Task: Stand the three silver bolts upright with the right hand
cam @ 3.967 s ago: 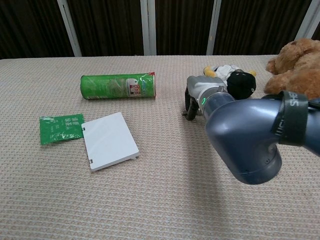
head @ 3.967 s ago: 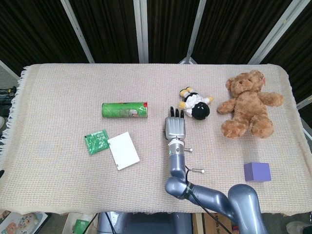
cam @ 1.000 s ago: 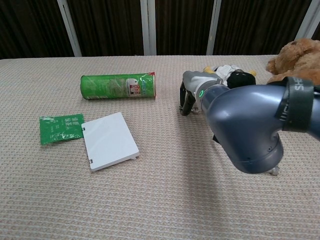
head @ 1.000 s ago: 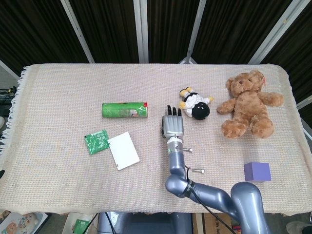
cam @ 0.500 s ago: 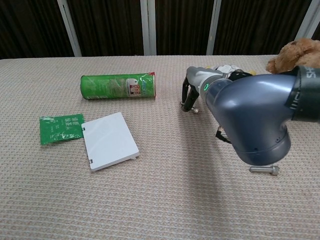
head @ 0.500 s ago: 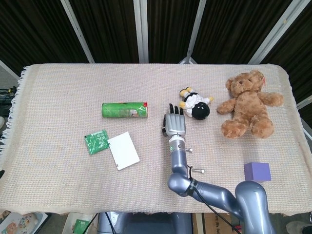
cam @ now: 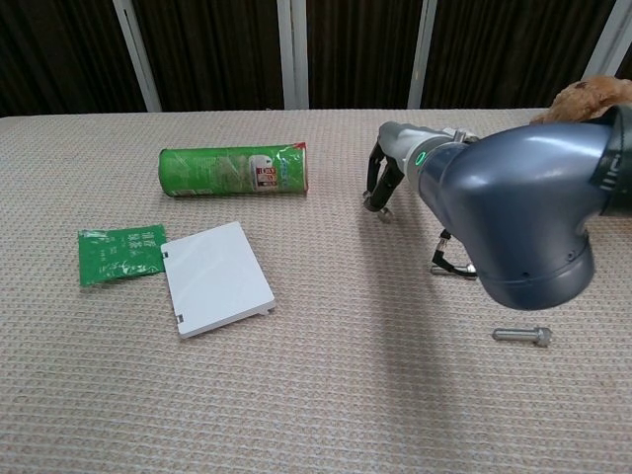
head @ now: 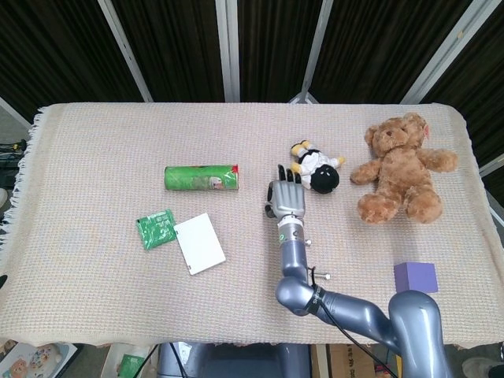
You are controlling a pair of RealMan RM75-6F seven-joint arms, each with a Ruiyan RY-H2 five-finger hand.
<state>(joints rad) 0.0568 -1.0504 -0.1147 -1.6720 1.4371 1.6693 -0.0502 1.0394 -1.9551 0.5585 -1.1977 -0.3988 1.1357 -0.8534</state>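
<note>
My right hand [head: 287,197] hovers at mid-table, just left of the penguin plush. In the chest view the right hand [cam: 392,163] points its fingers down, and the fingertips pinch a small silver bolt [cam: 383,211] whose lower end is at the cloth. A second silver bolt [cam: 446,269] lies flat, partly hidden behind my forearm; the head view shows this second bolt [head: 307,242] beside the wrist. The third bolt [cam: 521,336] lies flat nearer the front, and in the head view this third bolt [head: 319,276] is right of the arm. The left hand is out of sight.
A green can [head: 201,178] lies on its side left of the hand. A green packet [head: 155,228] and a white card [head: 199,243] lie front left. A penguin plush [head: 317,168], a teddy bear [head: 402,167] and a purple cube [head: 415,277] occupy the right side.
My right hand has risen slightly, carrying the pinched bolt with it. The forearm swung right, uncovering the bolt lying near the front.
</note>
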